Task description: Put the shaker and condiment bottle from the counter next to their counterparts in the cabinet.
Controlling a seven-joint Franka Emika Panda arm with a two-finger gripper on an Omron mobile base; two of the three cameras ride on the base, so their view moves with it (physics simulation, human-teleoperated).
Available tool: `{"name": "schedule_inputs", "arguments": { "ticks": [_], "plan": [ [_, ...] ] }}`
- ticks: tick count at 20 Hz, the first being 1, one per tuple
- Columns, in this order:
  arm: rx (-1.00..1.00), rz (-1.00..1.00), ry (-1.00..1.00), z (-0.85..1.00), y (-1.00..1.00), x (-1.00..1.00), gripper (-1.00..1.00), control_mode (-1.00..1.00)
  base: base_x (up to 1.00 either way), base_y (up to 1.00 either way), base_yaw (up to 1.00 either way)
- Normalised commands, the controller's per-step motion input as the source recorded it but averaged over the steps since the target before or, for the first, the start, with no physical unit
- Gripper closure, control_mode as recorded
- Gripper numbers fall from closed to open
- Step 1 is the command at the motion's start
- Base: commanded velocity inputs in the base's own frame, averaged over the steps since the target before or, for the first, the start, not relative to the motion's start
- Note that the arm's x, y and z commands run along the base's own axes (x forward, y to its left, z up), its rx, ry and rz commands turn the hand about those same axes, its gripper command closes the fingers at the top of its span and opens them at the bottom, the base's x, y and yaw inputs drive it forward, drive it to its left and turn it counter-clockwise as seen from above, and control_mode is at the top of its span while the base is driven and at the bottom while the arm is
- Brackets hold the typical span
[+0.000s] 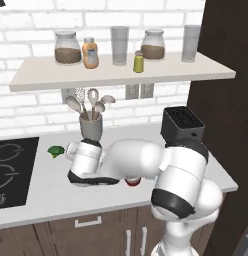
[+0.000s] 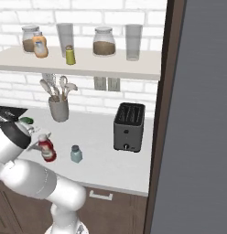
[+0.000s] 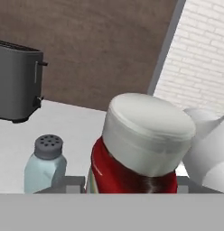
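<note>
Hand [image 2: 42, 145] clamped on tall red bottle [image 2: 47, 148] w/ smooth pale domed cap; small blue-grey faceted shaker [image 2: 76, 154], perforated grey cap, just beside on pale matte tabletop [image 2: 101, 160].

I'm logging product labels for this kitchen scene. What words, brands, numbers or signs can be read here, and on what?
None can be read.
Red bottle: white label band, no legible print; in the hand view only a faint mark on its side, too blurred to read.
Orange bottle on the shelf: pale label, blank or too small to tell.
Toaster: no lettering shows.
</note>
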Motion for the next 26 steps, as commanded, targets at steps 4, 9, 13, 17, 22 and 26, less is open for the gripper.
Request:
{"name": "schedule_inputs", "arguments": {
  "ticks": [4,9,13,17,22,26],
  "plan": [
    [-0.12,0.05,0.00,0.90,0.36,-0.29,1.00,-1.00,0.00,0.00,0.00],
    [-0.07,0.17,0.00,0.85,0.37,-0.12,1.00,-1.00,0.00,0.00,0.00],
    [-0.02,0.24,0.00,0.72,0.42,-0.10,1.00,-1.00,0.00,0.00,0.00],
    [-0.02,0.23,0.00,0.74,0.41,-0.17,1.00,-1.00,0.00,0.00,0.00],
    [-0.02,0.23,0.00,0.76,0.39,-0.20,1.00,-1.00,0.00,0.00,0.00],
    [0.01,0.24,0.00,0.72,0.37,-0.11,1.00,-1.00,0.00,0.00,0.00]
  ]
}}
